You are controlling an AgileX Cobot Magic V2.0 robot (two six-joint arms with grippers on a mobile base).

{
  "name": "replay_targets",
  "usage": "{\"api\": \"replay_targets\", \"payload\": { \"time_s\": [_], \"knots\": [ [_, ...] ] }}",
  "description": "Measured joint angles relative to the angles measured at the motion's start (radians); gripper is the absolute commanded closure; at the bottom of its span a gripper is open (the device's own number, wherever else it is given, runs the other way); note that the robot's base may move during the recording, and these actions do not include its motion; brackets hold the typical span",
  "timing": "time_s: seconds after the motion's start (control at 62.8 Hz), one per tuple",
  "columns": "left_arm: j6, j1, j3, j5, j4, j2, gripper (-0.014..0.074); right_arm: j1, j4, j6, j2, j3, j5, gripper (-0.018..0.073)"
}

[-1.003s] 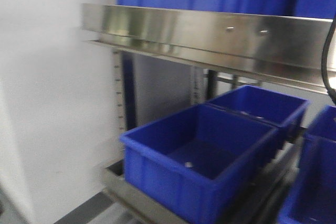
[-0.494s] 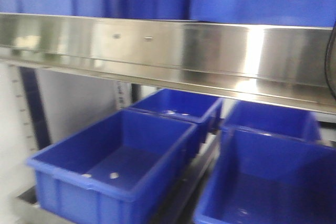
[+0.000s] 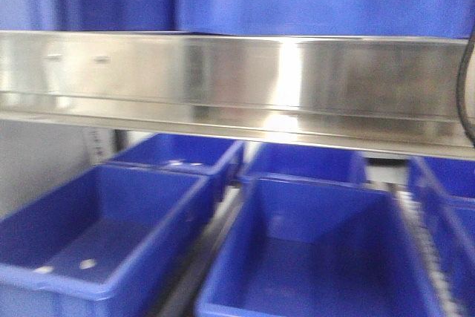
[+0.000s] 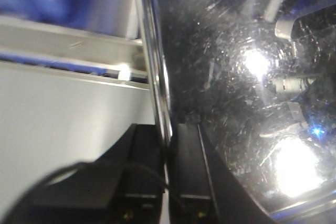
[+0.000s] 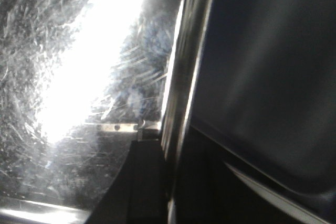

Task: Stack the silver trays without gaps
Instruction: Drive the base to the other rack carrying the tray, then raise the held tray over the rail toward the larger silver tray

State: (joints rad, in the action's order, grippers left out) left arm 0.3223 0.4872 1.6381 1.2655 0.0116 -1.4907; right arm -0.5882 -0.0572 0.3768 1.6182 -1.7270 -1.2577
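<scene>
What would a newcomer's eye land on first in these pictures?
Each wrist view is filled by a scratched, glaring silver tray, its thin rim pinched by the left tool and the right tool. In the front view a shiny steel shelf rail spans the frame above open blue bins.

Shelf rail (image 3: pixel 237 83): silver-grey, brushed look, w/ a white glare stripe near its mid. Above the rail: solid blue. Below the rail: blue bins (image 3: pixel 312 257), plain, no print; the one under the rail's left end has 2 pale spots on its floor. Wall (image 3: pixel 37 161) under the rail's left end: pale grey. Silver tray (image 4: pixel 236 77): dark mirror steel, fine white scratches all over, white glare blobs. My left hand (image 4: pixel 167 135) & right hand (image 5: pixel 170 150): black.
</scene>
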Motion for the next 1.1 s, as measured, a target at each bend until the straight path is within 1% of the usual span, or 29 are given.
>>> {"api": "replay_targets", "payload": {
  "time_s": [1.099],
  "knots": [
    [0.0,0.0,0.0,0.0,-0.002,0.0,0.0645,0.0,0.0,0.0,0.0,0.0,0.0,0.0504]
  ]
}}
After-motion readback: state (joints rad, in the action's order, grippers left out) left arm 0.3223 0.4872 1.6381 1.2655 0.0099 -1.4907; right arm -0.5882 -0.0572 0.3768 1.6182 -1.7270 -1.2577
